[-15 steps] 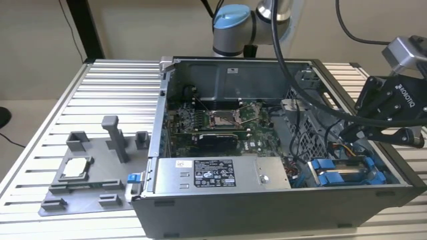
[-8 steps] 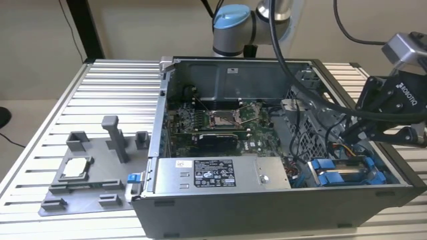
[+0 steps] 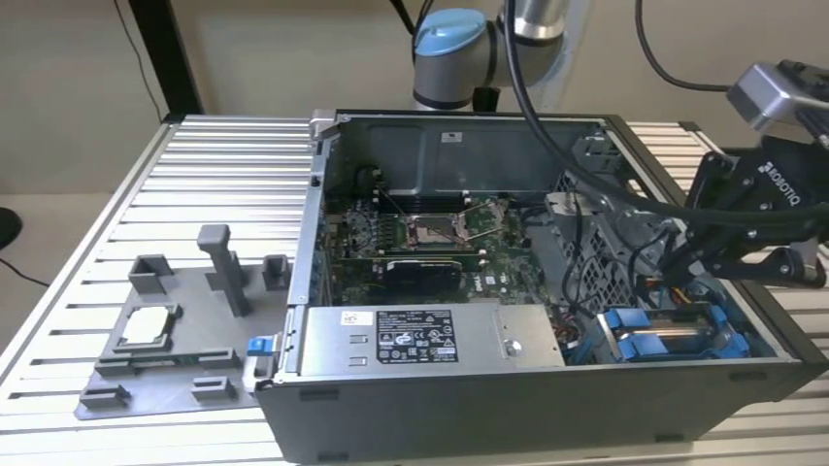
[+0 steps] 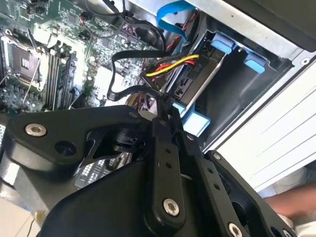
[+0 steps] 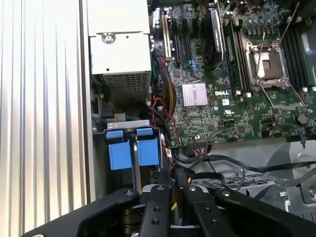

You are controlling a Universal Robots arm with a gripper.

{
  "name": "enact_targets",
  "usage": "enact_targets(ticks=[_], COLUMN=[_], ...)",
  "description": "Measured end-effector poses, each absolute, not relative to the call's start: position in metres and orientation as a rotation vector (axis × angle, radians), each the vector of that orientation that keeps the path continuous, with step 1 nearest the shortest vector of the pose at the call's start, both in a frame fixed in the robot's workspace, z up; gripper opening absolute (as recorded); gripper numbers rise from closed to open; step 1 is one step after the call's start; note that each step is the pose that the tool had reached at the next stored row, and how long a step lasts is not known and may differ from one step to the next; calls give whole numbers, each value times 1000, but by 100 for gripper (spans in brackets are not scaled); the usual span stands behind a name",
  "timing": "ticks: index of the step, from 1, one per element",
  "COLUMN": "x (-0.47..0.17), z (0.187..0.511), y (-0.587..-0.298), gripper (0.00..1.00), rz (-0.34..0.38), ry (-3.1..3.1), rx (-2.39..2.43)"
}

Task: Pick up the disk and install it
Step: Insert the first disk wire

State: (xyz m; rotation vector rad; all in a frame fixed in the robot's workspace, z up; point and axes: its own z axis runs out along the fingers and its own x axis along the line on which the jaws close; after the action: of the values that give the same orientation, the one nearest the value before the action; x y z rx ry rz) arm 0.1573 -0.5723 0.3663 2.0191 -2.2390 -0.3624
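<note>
The disk (image 3: 677,328) sits in the drive bay at the front corner of the open computer case (image 3: 518,417), on the exterior view's right. Its blue carrier rails (image 5: 147,152) stand out in both wrist views. The second wrist view shows the disk's silver body (image 4: 200,81) with red, yellow and black cables running to its end. My gripper (image 3: 684,260) hangs just above the bay, its black fingers (image 4: 163,123) drawn together with nothing between them. It is close over the disk and apart from it.
A long grey box with a label (image 3: 414,335) lies along the case's front. Behind it are the motherboard (image 5: 217,108) and the socket (image 3: 434,228). Black cables (image 3: 609,194) cross the case near my gripper. A grey fixture plate with a small silver chip (image 3: 146,325) lies at the exterior view's left.
</note>
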Motion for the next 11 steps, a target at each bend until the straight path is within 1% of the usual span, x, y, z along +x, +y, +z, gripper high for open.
enact_targets(ticks=[5, 11], x=[154, 145], z=[366, 362], y=[-572, -571], gripper=[0, 0], rz=[-289, -237], ry=[-2246, -2267], rx=[2025, 2048])
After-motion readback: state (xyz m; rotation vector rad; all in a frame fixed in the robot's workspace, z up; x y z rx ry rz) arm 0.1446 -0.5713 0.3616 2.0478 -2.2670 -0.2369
